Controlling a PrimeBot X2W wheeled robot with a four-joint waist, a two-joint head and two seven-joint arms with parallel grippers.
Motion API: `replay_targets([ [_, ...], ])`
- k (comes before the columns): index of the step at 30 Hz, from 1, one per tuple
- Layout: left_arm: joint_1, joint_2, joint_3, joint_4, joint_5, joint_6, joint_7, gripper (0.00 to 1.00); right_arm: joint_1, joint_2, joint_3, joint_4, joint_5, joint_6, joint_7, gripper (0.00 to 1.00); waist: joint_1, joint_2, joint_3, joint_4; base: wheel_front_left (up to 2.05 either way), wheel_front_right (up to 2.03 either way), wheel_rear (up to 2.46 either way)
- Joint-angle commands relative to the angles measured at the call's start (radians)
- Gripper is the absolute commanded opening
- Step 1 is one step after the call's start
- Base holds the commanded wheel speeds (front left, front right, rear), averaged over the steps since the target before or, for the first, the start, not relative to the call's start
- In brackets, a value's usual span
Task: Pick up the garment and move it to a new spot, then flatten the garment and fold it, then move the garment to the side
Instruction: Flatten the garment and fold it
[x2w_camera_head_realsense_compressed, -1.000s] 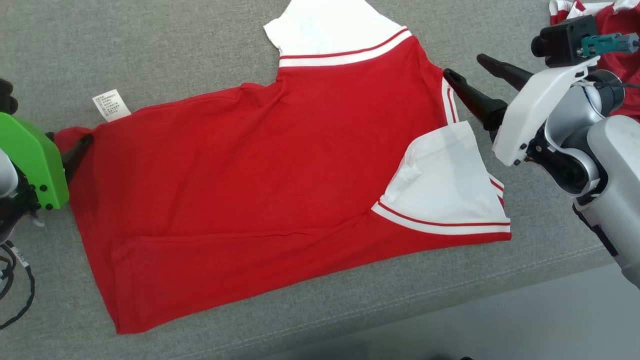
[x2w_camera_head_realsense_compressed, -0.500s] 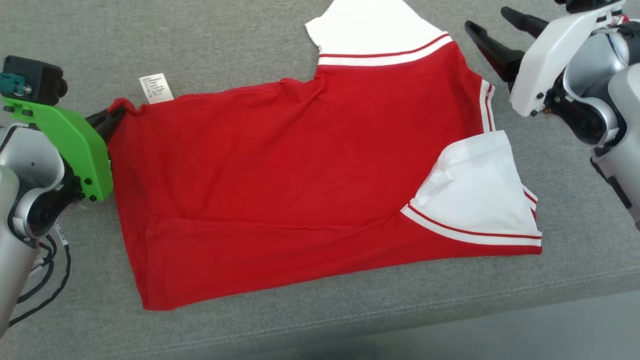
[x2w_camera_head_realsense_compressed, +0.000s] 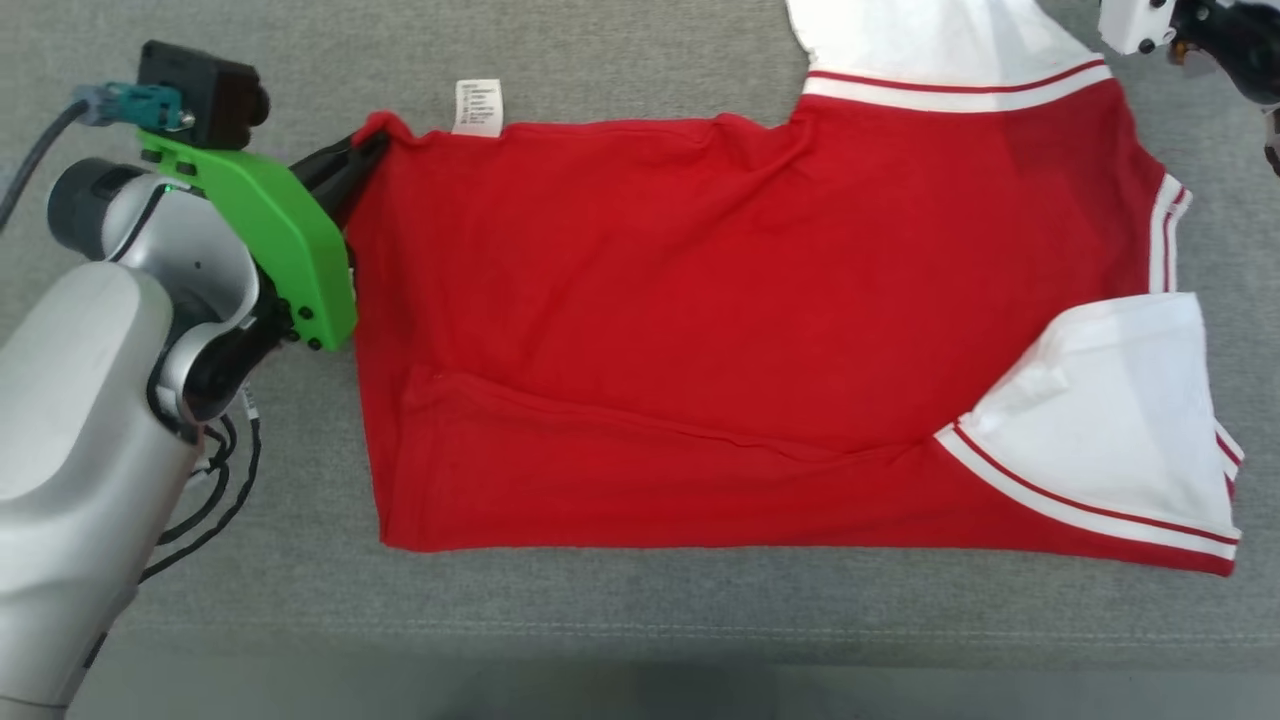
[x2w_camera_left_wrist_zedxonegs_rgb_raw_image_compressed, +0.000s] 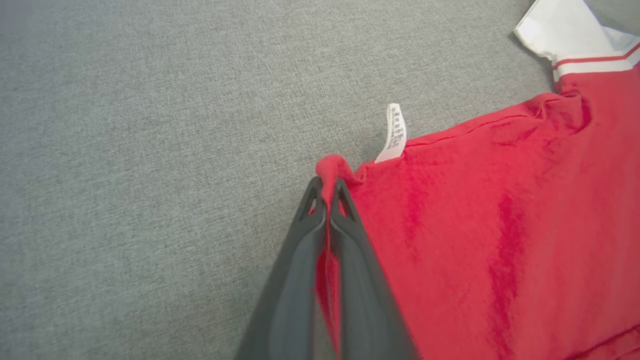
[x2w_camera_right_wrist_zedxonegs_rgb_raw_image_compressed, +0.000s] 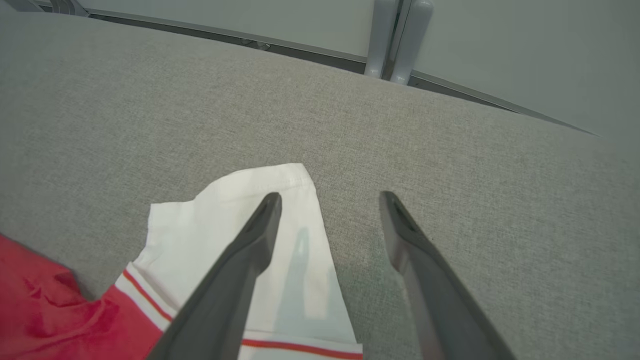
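Garment (x2w_camera_head_realsense_compressed: 700, 330): a red short-sleeved shirt with white sleeves and striped trim. It lies spread and largely flat on the grey upholstered surface (x2w_camera_head_realsense_compressed: 700, 595), with the hem end toward the robot's left and the sleeves toward its right. A long crease runs along the near part of the body. The near sleeve (x2w_camera_head_realsense_compressed: 1110, 410) is turned back over the red cloth. A white care label (x2w_camera_head_realsense_compressed: 478, 107) sticks out from the far edge near the hem corner.

Handling: the cloth looks like a thin knit, light and limp. It will probably drape, stretch and drag on the textured cover rather than slide freely. Take hold at corners and seams, pinching all layers. Lift two points together to keep it flat.

Left end effector (x2w_camera_head_realsense_compressed: 352, 165): clamped on the far hem corner. A small red bunch is gripped between the closed fingers (x2w_camera_left_wrist_zedxonegs_rgb_raw_image_compressed: 300, 260), just beside the label.

Right end effector (x2w_camera_right_wrist_zedxonegs_rgb_raw_image_compressed: 330, 200): fingers wide apart and empty, poised over the far sleeve (x2w_camera_right_wrist_zedxonegs_rgb_raw_image_compressed: 200, 220) at its outer edge. Whether a fingertip touches the cloth cannot be settled from the right wrist view. That sleeve's shoulder seam is the likely matching hold.
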Motion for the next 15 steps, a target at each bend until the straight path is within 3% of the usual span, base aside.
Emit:
replay_targets([
  [1,-0.029,-0.021,-0.007,0.010,0.008,-0.008,-0.012,0.00,-0.024,-0.004,0.010,0.026,-0.008,0.000,0.018,1.00,0.0000,0.0000,0.066,0.090,0.00,0.00,0.00],
  [6,-0.066,-0.078,-0.038,0.043,0.006,-0.021,-0.033,0.00,-0.067,-0.016,0.038,0.084,0.001,0.000,0.064,1.00,0.0000,0.0000,0.090,0.142,0.00,0.00,0.00],
  [14,-0.112,-0.121,-0.082,0.097,-0.007,-0.033,-0.064,0.00,-0.107,-0.035,0.079,0.144,0.002,0.000,0.120,1.00,0.0000,0.0000,0.100,0.180,0.00,0.00,0.00],
  [15,-0.117,-0.123,-0.086,0.102,-0.011,-0.034,-0.068,0.00,-0.113,-0.036,0.081,0.152,0.005,0.000,0.130,0.90,0.0000,0.0000,0.101,0.181,0.00,0.00,0.00],
])
